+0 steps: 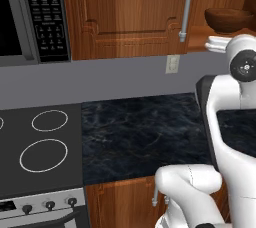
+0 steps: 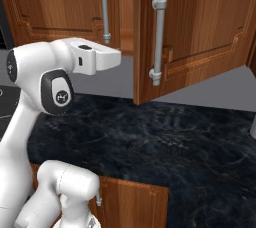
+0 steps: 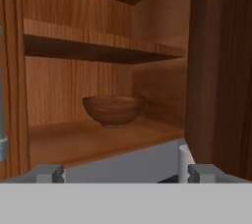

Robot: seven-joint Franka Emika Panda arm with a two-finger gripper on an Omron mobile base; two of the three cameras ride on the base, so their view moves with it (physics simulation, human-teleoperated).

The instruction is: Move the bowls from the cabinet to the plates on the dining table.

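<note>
The left base view looks forward and down from behind the arm's left side, taking in the stove (image 1: 42, 142), the black marbled counter (image 1: 140, 132) and the closed left door of the cabinet (image 1: 130, 17), with the brown bowl (image 1: 228, 19) just visible on the shelf at far right. The right base view faces the same counter (image 2: 165, 137) and cabinet (image 2: 200, 27) from behind the arm's right side, close to a door standing ajar. The hand view sits near the cabinet opening and looks level into it, straight at the brown bowl (image 3: 113, 110) on the lower shelf (image 3: 98, 139).
</note>
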